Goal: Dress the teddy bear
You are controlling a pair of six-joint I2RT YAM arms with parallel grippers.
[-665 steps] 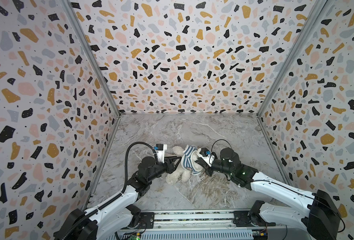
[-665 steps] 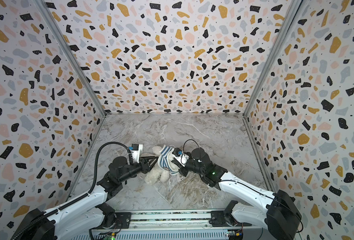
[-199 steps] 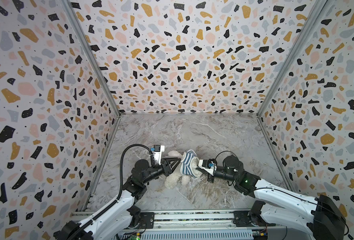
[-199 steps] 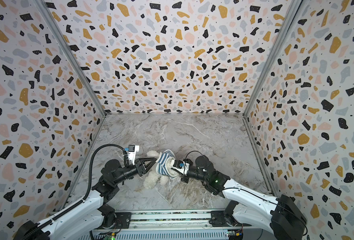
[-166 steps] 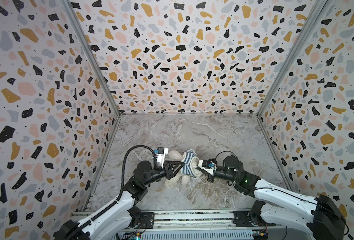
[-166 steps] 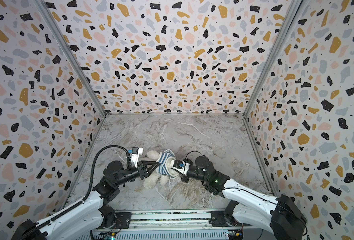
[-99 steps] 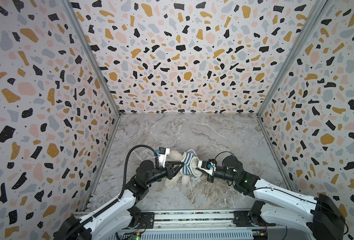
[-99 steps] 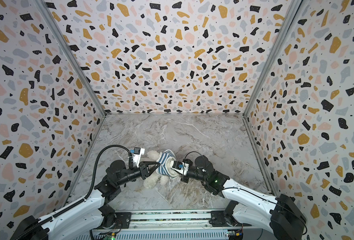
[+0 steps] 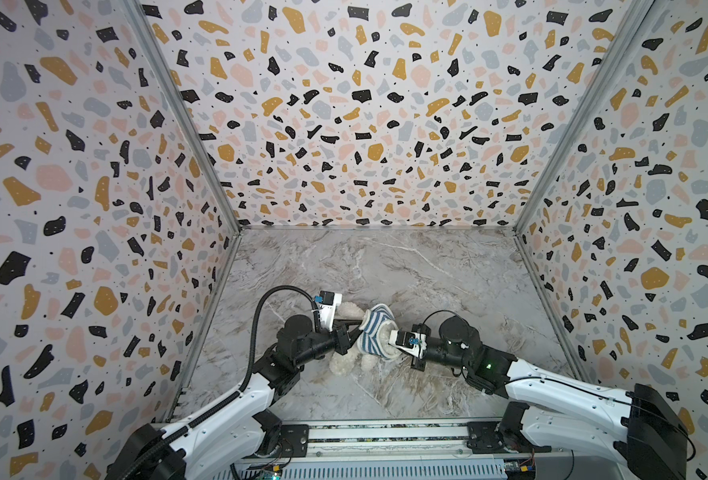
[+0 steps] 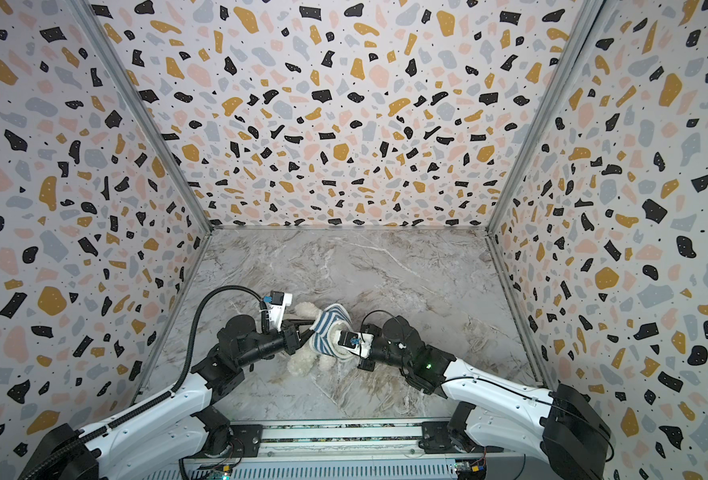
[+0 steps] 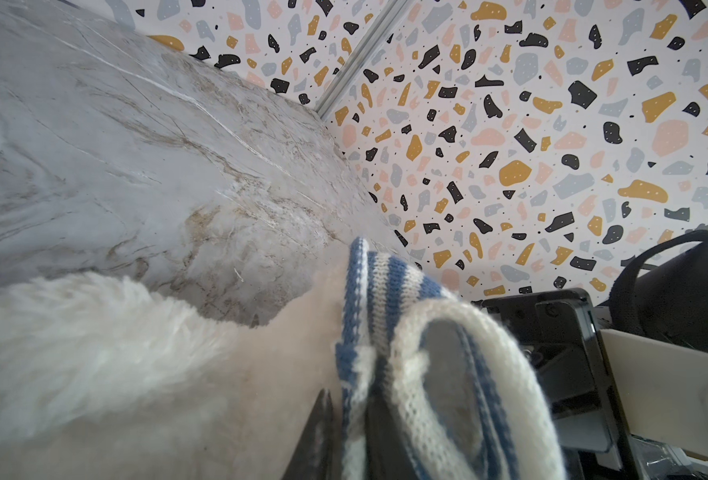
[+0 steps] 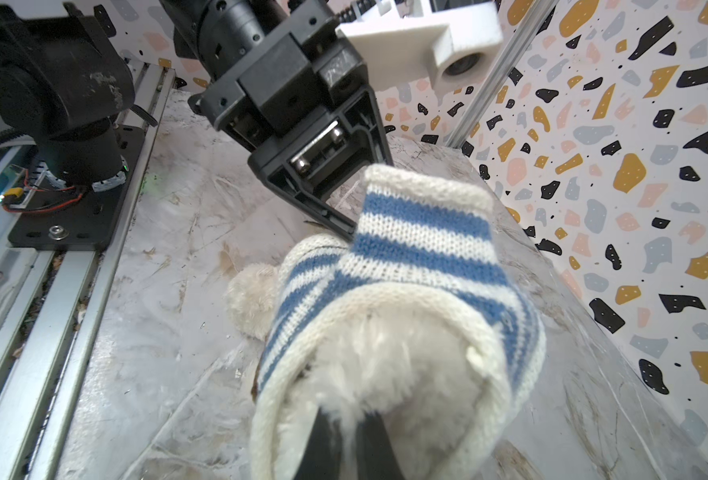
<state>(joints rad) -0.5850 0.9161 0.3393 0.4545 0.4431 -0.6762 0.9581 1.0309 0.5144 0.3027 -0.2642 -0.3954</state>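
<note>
The work stands in the middle of pulling the garment on. The teddy bear (image 9: 342, 363) lies on the marble tabletop (image 9: 385, 270) near its front edge, between the two arms, with the blue-and-white striped shirt (image 9: 372, 332) bunched around its middle and its white limbs sticking out on the left arm's side. In the left wrist view the left gripper (image 11: 350, 436) has its fingers pressed together on a fold at the shirt's striped edge. In the right wrist view the right gripper (image 12: 346, 442) is pinched on the bear's fur, which bulges from the shirt's wide ribbed opening; which part of the bear that is cannot be told. A short cuffed sleeve (image 12: 425, 189) sticks up and looks empty, so an arm probably has yet to go through. The next move likely calls for the right gripper to anchor the bear while the left draws the knit further along the body, gently, since the fabric can slip or drag the soft toy. No container shows anywhere in these views.
</note>
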